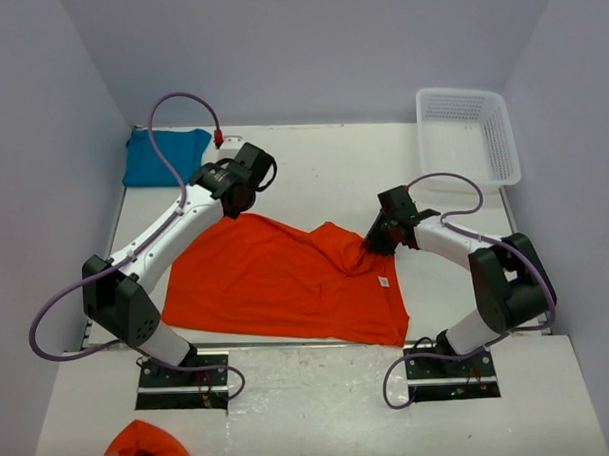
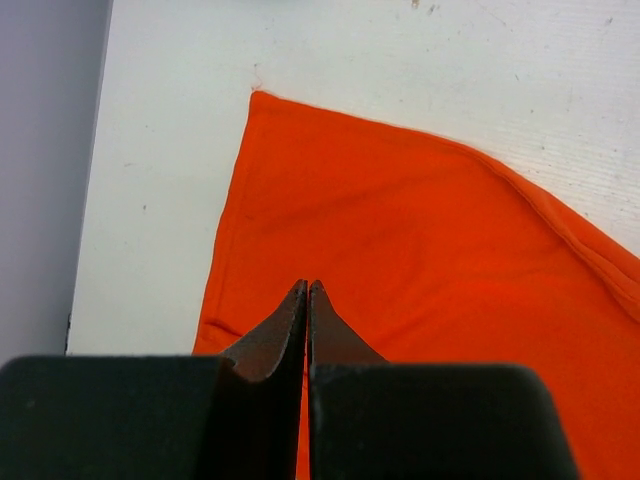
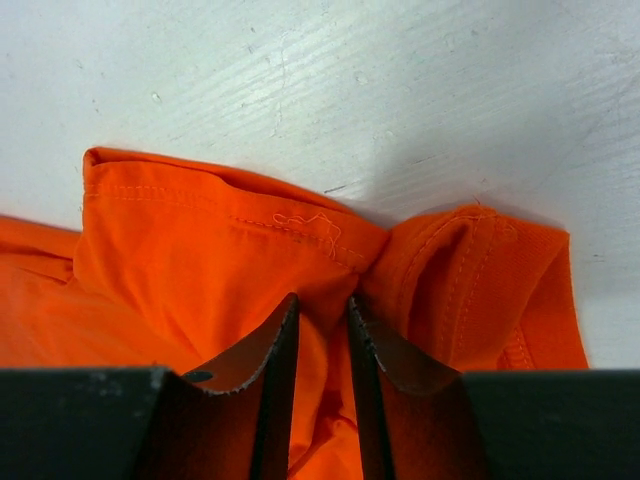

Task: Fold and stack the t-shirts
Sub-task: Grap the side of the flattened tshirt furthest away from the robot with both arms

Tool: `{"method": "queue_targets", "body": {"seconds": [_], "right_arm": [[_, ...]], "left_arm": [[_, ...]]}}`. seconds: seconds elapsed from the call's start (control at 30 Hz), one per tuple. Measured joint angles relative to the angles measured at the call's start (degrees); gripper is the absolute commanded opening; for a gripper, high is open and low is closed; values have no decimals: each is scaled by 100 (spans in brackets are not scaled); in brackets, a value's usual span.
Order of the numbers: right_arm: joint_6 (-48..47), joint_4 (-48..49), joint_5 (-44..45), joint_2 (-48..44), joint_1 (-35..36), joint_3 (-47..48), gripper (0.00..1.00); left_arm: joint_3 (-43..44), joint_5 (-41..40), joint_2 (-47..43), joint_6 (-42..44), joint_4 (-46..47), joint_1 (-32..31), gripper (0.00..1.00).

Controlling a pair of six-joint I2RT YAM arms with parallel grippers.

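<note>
Counter (image 1: 312,168), white and flat, bears a bright orange cotton t-shirt (image 1: 266,284) spread across its near middle, rumpled toward the right. A white plastic mesh basket (image 1: 468,132) sits at the far right corner, and a teal-blue soft t-shirt (image 1: 182,157) lies folded at the far left. The right end effector (image 3: 322,300) is closing on a gathered fold of the orange shirt. The left end effector (image 2: 307,290) is clenched on nothing, over the shirt's far left part. A small white label (image 1: 383,281) shows near the fold.

Orange t-shirt (image 1: 276,279) spread on table (image 1: 322,167), right edge bunched at right gripper (image 1: 372,246). Left gripper (image 1: 245,190) over its far corner. Teal t-shirt (image 1: 162,158) at far left, white basket (image 1: 468,132) at far right.
</note>
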Motion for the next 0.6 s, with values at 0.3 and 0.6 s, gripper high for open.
{"method": "queue_targets", "body": {"seconds": [0.3, 0.6], "right_arm": [[-260, 48, 46, 448, 2, 201, 0], [-1484, 37, 96, 223, 643, 358, 0]], "left_arm": [[-149, 85, 0, 11, 129, 0, 0], [-396, 232, 2, 9, 188, 0, 0]]}}
